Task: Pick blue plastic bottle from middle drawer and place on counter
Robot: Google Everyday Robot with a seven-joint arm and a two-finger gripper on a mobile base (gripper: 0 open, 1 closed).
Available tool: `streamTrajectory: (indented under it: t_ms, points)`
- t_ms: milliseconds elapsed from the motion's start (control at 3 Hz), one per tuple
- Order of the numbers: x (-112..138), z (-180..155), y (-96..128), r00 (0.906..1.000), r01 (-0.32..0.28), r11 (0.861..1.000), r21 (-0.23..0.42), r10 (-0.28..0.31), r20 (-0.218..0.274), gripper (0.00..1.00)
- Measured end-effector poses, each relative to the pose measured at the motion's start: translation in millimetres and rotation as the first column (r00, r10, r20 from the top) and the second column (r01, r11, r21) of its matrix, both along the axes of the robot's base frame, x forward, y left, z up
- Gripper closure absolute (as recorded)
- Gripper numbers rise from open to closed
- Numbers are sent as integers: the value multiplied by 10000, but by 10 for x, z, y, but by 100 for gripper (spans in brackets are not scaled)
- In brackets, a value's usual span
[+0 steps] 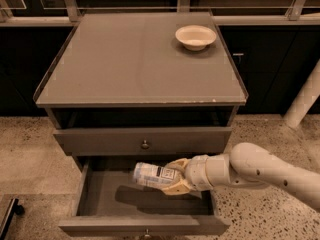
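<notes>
One robot arm (270, 171) reaches in from the right over the open middle drawer (107, 199), its single gripper (173, 177) clenched on the one blue plastic bottle (151, 174). Two tan fingers (178, 164) clamp the bottle, one above it and one below. The bottle lies nearly level, its free end pointing left, and hangs clear of the drawer's grey floor, where its shadow (142, 194) falls just beneath.

The cabinet shows two drawer fronts, each with one round metal knob. The upper drawer front (100, 141) is shut, its knob (145, 145) at centre. The middle drawer is pulled out toward the camera, and its knob (146, 231) is only partly in view at the bottom edge.

Above, the counter (130, 64) carries one cream bowl (195, 36), upright near the back right corner, well apart from the bottle. Pale chips mark the counter's front edge.

A speckled stone floor (30, 149) surrounds the cabinet, and one white post (302, 101) leans at the far right.
</notes>
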State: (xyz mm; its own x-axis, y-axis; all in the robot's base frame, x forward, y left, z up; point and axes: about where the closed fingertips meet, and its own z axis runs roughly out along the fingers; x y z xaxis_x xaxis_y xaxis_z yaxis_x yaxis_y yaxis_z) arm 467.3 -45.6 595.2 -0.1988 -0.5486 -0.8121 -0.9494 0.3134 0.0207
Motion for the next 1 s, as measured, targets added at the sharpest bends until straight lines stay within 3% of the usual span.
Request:
streamTrajectory:
  t_ms: [333,667,1000]
  points:
    - [-162,606,164,9946,-971,9903,-996,1002,262,100]
    - [-269,1229,281,9779,-1798,9639,-1963,1968,704,100]
    - [-381,1706,312,9531,-2592,9339,-2464,2885,911,100]
